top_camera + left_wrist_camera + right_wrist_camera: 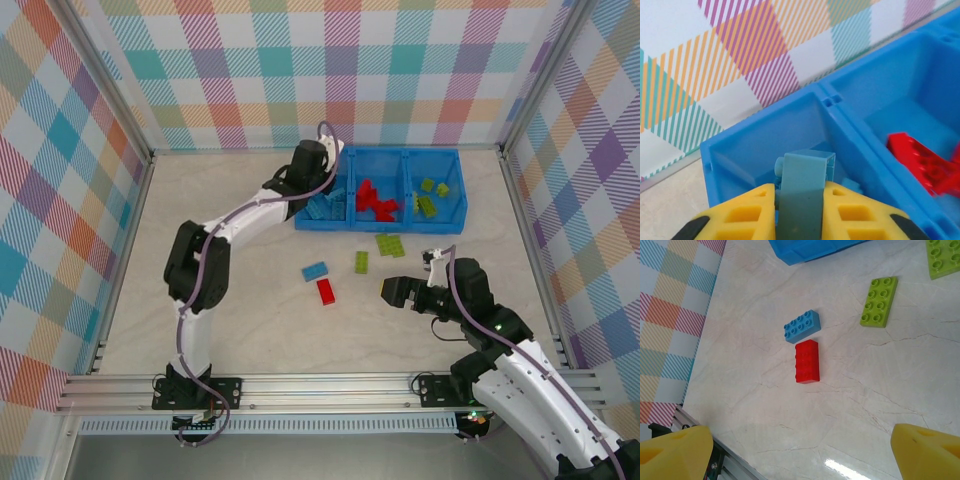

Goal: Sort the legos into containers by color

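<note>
My left claw [800,212] grips a pale blue brick [805,172] over the left compartment [740,145], red bricks [922,160] adjacent; right claw [800,450] released.

The bench [260,325] is surfaced in pale, veined stone-look material. It is enclosed on three sides by walls [250,70] printed in pastel plaid. An aluminium rail [330,388] is fitted along its near edge.

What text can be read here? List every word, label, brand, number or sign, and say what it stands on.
None readable.
The legos show plain studs, and any embossing on them is too small to tell.
The blue tray and the plaid walls carry no print.
</note>
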Robot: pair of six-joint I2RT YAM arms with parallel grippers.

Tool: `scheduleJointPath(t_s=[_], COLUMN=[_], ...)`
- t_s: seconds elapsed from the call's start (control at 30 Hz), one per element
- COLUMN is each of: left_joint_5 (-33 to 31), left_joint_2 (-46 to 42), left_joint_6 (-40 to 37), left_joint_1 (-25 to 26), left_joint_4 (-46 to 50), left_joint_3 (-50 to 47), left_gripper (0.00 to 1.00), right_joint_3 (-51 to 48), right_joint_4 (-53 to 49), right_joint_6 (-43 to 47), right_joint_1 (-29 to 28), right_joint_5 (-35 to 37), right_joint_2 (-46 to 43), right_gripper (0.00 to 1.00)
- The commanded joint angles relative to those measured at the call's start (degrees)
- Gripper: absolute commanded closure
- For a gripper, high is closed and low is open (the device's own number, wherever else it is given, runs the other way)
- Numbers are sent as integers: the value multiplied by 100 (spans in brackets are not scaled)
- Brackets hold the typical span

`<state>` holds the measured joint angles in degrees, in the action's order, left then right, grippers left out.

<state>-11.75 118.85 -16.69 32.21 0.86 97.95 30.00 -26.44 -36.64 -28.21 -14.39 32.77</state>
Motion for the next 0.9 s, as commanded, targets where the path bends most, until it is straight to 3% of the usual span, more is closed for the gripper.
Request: scheduleJointPath(t_s=[0.0, 0.13, 0.27, 0.47, 0.6, 0.7, 0.87], left_joint_5=[-74, 141, 405, 626, 712, 804, 471], left_joint_2=[346, 377, -274, -2461, -4099, -5180, -6532], left_joint_6=[192, 180, 394, 684, 530, 142, -633], left_joint_1=[-54, -74, -1, 462, 1008, 1538, 2567], left_joint_4=[481, 700, 405, -592, -690, -13, 2256], left_joint_3=[698, 1098, 558, -1708, -3222, -3929, -4135], left_gripper=[65, 49, 43, 42, 41, 39, 32], right_joint_3=[199, 125, 128, 248, 467, 809, 1446], right_joint_4=[-109, -247, -510, -437, -162, -112, -17], right_joint_6=[-59, -191, -235, -239, -220, -221, -151], right_joint_1=[8, 9, 8, -47, -361, -737, -1126], right_joint_5=[40, 60, 310, 420, 898, 1659, 2713], right_joint_2=[-105, -231, -181, 503, 1314, 2093, 3401], right_gripper=[8, 8, 8, 9, 11, 12, 16])
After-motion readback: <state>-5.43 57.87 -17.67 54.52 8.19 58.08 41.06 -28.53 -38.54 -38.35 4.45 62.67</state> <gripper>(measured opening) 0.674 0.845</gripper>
